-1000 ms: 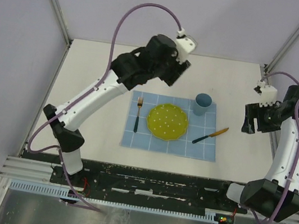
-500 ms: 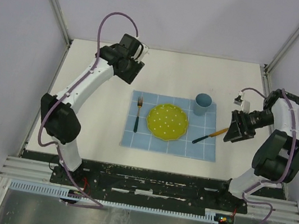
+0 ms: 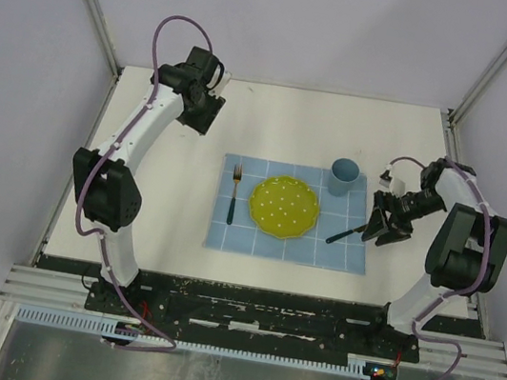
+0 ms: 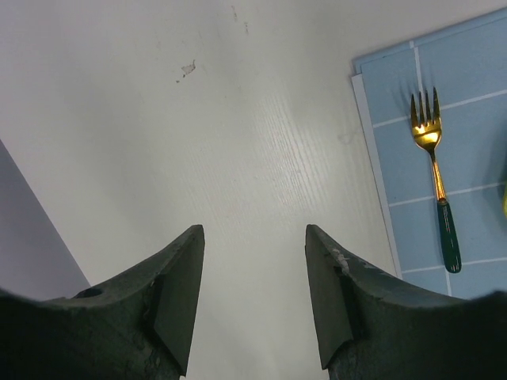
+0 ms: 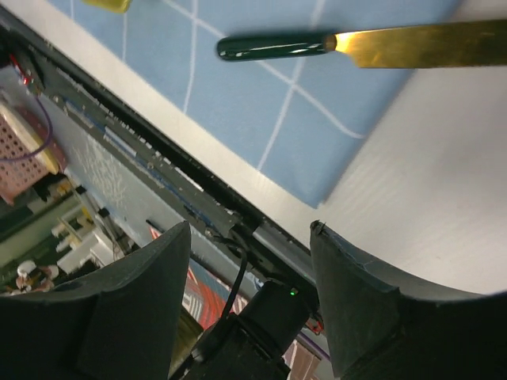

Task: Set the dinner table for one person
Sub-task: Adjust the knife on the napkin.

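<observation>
- The left claw [image 4: 253,235] is spread and empty; only bare table [image 4: 238,119] shows between its fingers. It hangs over the far left of the table, well apart from the setting, which reads as parked out of the way.
- The right claw [image 5: 249,229] is also spread, pinching nothing. It hovers over the middle of the cloth's right edge, tilted toward the table's near edge.
- Just beside it lies the knife [image 5: 348,43], askew, its green handle on the cloth and its gold blade running past the right edge onto the table. My guess is that the right claw is here because this piece may want straightening.
- The fork [image 4: 436,190] lies straight on the cloth's left side, tines pointing away from the arms, the usual spot beside a plate.
- The plate [image 3: 284,206] sits mid-cloth, and the cup [image 3: 343,176] stands upright at the far right corner.
- The table carries it all, with the cloth near its middle, and the setting looks nearly done.
</observation>
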`<state>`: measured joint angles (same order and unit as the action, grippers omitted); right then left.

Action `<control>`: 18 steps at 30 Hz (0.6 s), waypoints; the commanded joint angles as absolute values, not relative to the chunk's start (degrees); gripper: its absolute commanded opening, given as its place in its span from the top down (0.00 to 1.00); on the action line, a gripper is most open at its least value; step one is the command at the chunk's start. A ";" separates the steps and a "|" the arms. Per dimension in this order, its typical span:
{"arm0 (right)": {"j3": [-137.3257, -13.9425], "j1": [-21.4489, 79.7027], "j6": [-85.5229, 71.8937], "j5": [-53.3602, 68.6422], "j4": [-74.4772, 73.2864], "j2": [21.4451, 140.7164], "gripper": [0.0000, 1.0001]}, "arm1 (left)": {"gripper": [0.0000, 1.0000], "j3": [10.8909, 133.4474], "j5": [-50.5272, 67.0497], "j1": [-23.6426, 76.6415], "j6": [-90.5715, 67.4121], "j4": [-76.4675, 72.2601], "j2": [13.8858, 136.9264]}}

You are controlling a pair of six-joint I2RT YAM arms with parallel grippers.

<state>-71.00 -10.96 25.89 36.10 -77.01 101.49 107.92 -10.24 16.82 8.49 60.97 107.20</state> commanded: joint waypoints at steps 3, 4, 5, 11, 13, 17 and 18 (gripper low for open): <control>-73.98 -16.44 22.59 30.58 -71.02 100.83 0.29 | 0.40 109.95 -8.60 16.57 9.92 61.05 103.88; -74.00 -16.49 22.35 29.97 -70.40 101.13 0.29 | 0.40 110.07 -8.54 16.55 9.86 61.07 103.89; -74.10 -16.45 21.74 29.61 -69.82 101.65 0.28 | 0.40 110.10 -8.53 16.59 9.99 61.06 103.89; -75.96 -16.52 17.35 28.74 -64.75 108.32 0.28 | 0.40 109.77 -9.09 16.57 11.09 61.17 103.62; -76.90 -16.53 16.31 28.67 -63.40 110.40 0.28 | 0.40 110.26 -9.05 16.52 11.43 61.17 103.77; -79.05 -17.40 15.40 26.71 -61.56 113.39 0.28 | 0.40 110.86 -9.03 16.52 11.57 61.34 103.72; -79.60 -17.71 14.93 26.52 -61.15 113.84 0.28 | 0.40 110.79 -9.03 16.55 11.50 61.35 103.59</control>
<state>-75.79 -16.67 17.26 28.08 -64.58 112.86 108.16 -9.87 16.75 9.10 61.30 107.20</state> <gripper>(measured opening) 0.715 0.600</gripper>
